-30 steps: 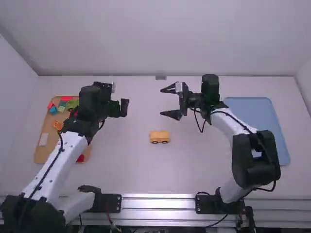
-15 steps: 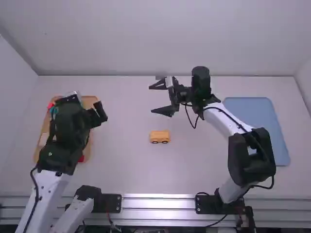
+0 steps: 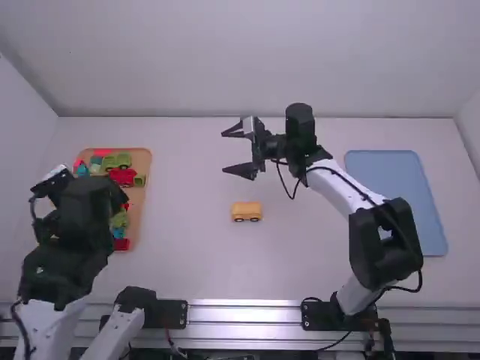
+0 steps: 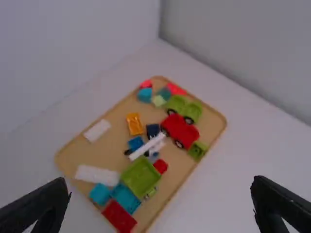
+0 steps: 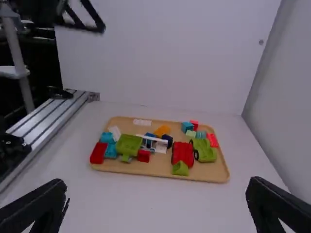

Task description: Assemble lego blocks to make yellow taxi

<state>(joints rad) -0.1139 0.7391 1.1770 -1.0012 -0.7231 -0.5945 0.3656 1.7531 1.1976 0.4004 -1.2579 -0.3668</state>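
In the high view my left gripper [image 3: 86,191] hangs over the left part of the wooden tray [image 3: 140,229]; in its wrist view the left gripper [image 4: 160,204] is wide open above the loose blocks. An orange-yellow block on wheels [image 3: 246,211] stands upright mid-table. Beyond it, my right gripper [image 3: 238,150] is held open in the air, as the right gripper [image 5: 156,206] also shows in its wrist view, nothing between its fingers. On the tray lies an orange block [image 4: 134,124], near a white bar [image 4: 147,147] and a dark blue piece [image 4: 152,130].
Red wheeled block [image 4: 180,130], green wheeled block [image 4: 184,108], green box-shaped block [image 4: 140,177] and several red, teal and white pieces share the tray. A blue tray [image 3: 390,160] lies at the right. A wall rises behind the table.
My left gripper has swung left and back toward its base, uncovering the far part of the wooden tray. The right gripper has shifted a little left. The wheeled block mid-table has stayed put.
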